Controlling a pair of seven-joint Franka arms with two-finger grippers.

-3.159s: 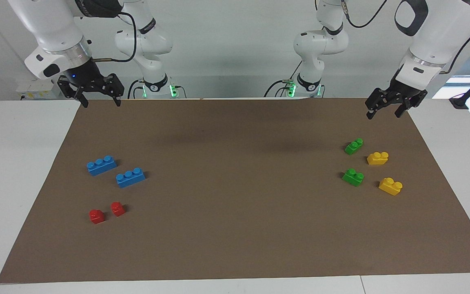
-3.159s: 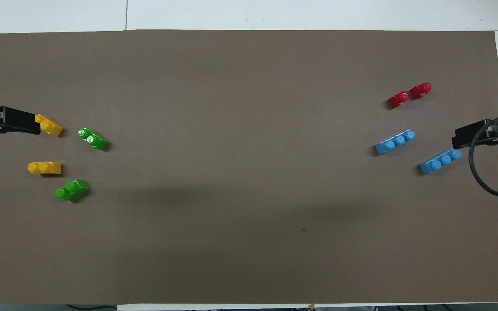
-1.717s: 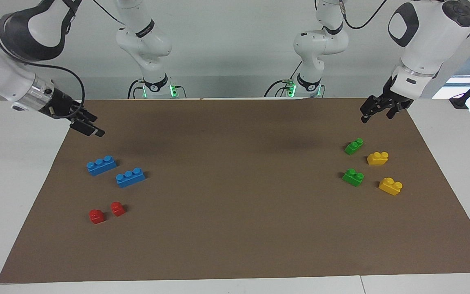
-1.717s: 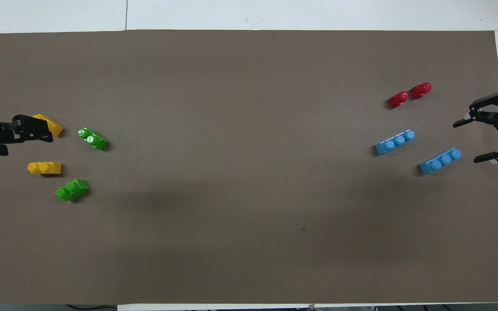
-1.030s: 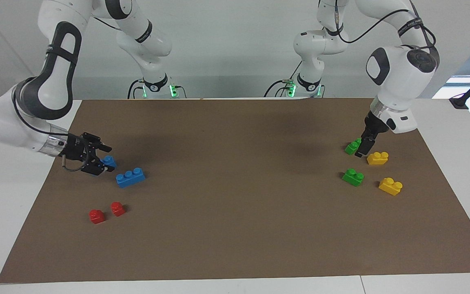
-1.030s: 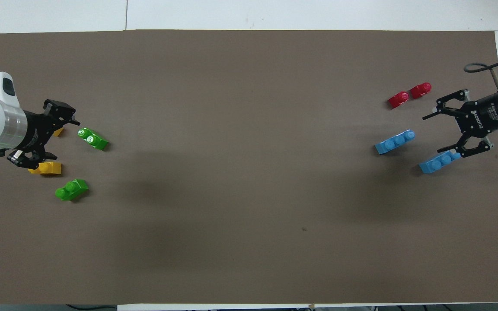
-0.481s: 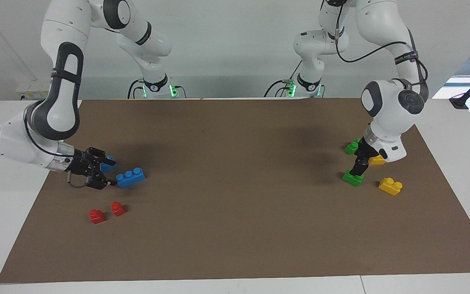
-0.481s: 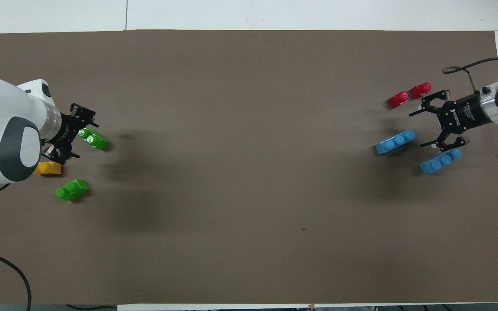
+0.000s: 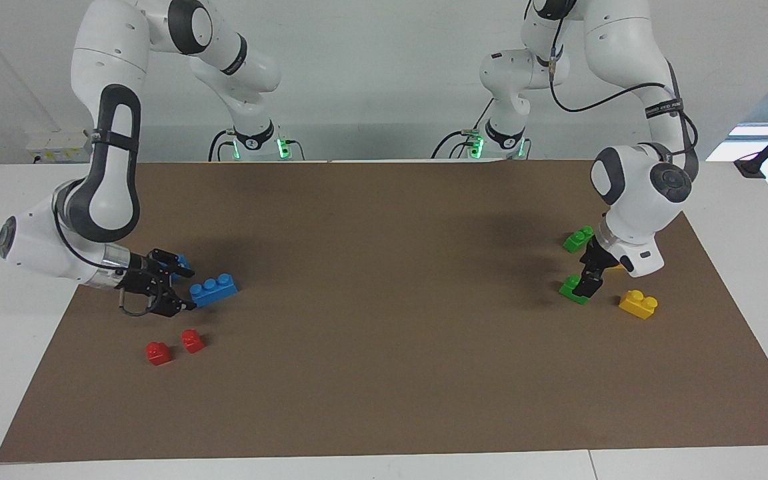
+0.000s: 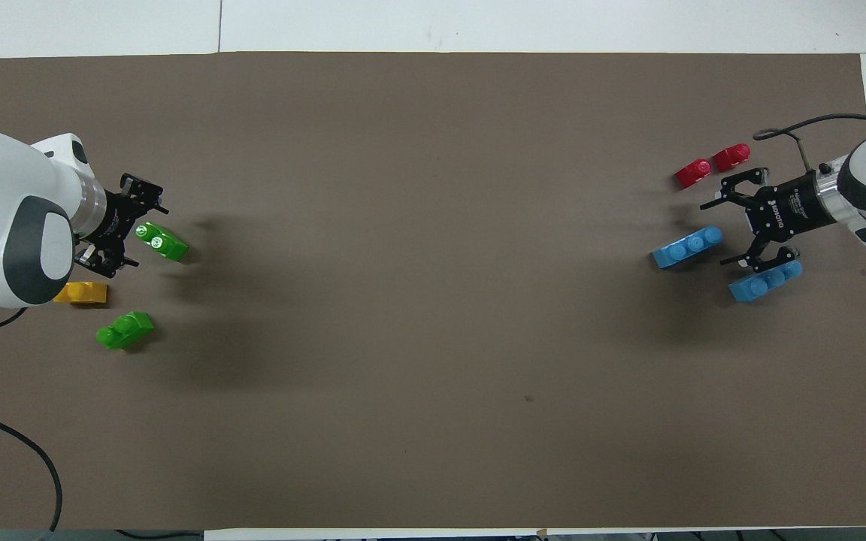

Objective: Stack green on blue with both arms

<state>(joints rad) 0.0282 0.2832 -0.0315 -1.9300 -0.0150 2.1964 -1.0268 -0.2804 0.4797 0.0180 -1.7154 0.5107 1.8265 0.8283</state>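
Observation:
Two light blue bricks lie toward the right arm's end. My right gripper [image 9: 188, 290] [image 10: 713, 234] is low and open, its fingertips either side of one end of the farther blue brick [image 9: 213, 290] [image 10: 687, 248]. The nearer blue brick [image 10: 765, 280] is mostly hidden by that hand in the facing view. Toward the left arm's end lie two green bricks. My left gripper [image 9: 586, 283] [image 10: 149, 237] is open and low at the farther green brick [image 9: 569, 291] [image 10: 164, 243], straddling one end. The nearer green brick [image 9: 578, 239] [image 10: 125, 330] lies free.
Two red bricks [image 9: 157, 352] [image 9: 192, 341] lie farther out than the blue ones. One yellow brick [image 9: 639, 303] sits beside the left hand, another [image 10: 81, 293] is half covered by the arm. All rest on a brown mat [image 9: 384, 347]. A cable [image 10: 19, 451] loops at the mat's near corner.
Both arms swung in from the nearer bricks and came down. The right gripper slid to the farther blue brick. The left gripper dropped to the farther green brick. No brick has moved.

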